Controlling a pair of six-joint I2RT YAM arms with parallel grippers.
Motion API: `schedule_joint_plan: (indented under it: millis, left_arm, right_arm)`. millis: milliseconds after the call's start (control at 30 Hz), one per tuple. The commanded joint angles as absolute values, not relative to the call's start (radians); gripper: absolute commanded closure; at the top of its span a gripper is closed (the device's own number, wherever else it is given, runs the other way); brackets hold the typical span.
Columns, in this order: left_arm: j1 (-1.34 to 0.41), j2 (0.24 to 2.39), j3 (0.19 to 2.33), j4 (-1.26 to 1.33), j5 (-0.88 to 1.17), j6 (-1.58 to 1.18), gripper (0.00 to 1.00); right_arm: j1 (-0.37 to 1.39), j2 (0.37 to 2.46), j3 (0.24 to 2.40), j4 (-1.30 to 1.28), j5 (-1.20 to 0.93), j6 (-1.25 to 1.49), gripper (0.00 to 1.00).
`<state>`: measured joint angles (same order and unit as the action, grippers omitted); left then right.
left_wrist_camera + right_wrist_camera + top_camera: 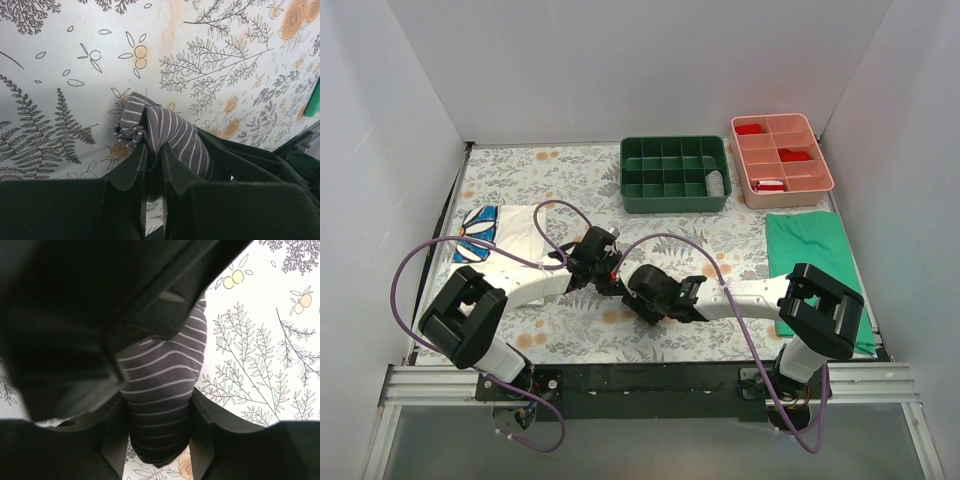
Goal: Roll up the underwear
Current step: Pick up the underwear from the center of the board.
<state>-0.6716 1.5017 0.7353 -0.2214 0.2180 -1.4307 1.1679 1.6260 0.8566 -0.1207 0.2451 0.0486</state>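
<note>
The underwear is a tight roll of grey cloth with thin white stripes, held just above the floral table cover. My left gripper is shut on one end of the roll, with a bunched tip sticking out to the left. My right gripper is closing around the body of the roll, one finger on each side. In the top view the two grippers meet nose to nose, left and right, and hide the roll between them.
A green divided tray and a pink divided tray stand at the back. A plain green cloth lies at the right. A white cloth with blue daisy print lies at the left. Purple cables loop over both arms.
</note>
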Motion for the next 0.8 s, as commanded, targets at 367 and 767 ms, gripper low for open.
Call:
schedule_joint_plan:
  millis: [367,767]
  left_arm:
    - [-0.68,1.511,0.718,-0.348,0.121,-1.411,0.94]
    - [-0.617,1.336,0.776,-0.443,-0.043,-1.462,0.44]
  right_arm:
    - [1.158,1.695,0.693,-0.103,0.153,0.221,0.99]
    - [1.158,1.721,0.676,-0.136,0.186,0.337,0.99]
